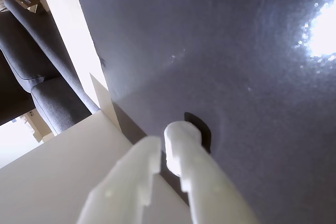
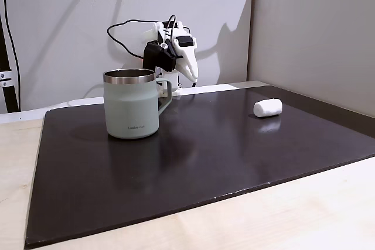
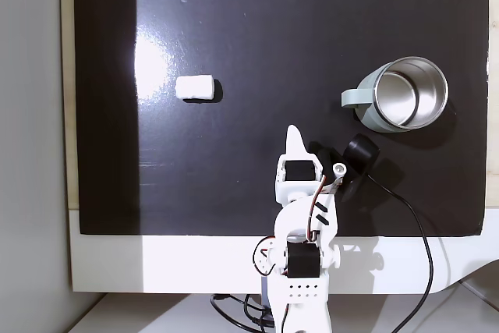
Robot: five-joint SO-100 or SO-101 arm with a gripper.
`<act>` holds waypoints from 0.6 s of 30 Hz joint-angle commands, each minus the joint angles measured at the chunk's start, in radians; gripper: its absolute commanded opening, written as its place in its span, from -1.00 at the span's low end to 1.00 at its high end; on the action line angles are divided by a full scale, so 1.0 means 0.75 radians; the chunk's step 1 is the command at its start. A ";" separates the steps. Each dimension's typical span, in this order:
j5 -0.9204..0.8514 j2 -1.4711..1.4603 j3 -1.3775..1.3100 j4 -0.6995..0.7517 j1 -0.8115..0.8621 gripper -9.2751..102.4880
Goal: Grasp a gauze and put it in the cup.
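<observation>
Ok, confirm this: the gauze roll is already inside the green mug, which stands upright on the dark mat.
Not right. The gauze lies on the dark mat, well apart from the mug, whose inside is bare steel in the fixed view from above. The mug does stand upright on the mat.

gauze (image 3: 194,87): 1 | cup (image 3: 408,93): 1 | mat (image 3: 257,29): 1 | arm (image 3: 302,232): 1

Pale table (image 2: 328,215) carries dark glossy mat (image 2: 193,156); on mat: cup (image 2: 132,103), gauze (image 2: 268,108), apparently apart.
</observation>
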 commanded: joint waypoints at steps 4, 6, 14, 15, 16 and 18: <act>0.008 0.016 -0.008 0.002 0.004 -0.84; 0.006 0.016 -0.008 0.002 0.004 -0.84; 0.006 0.016 -0.008 0.002 0.004 -0.84; 0.012 0.016 -0.008 0.000 0.004 -0.84; 0.014 0.016 -0.008 0.000 0.002 -0.84; 0.027 0.016 -0.020 0.020 0.002 -0.84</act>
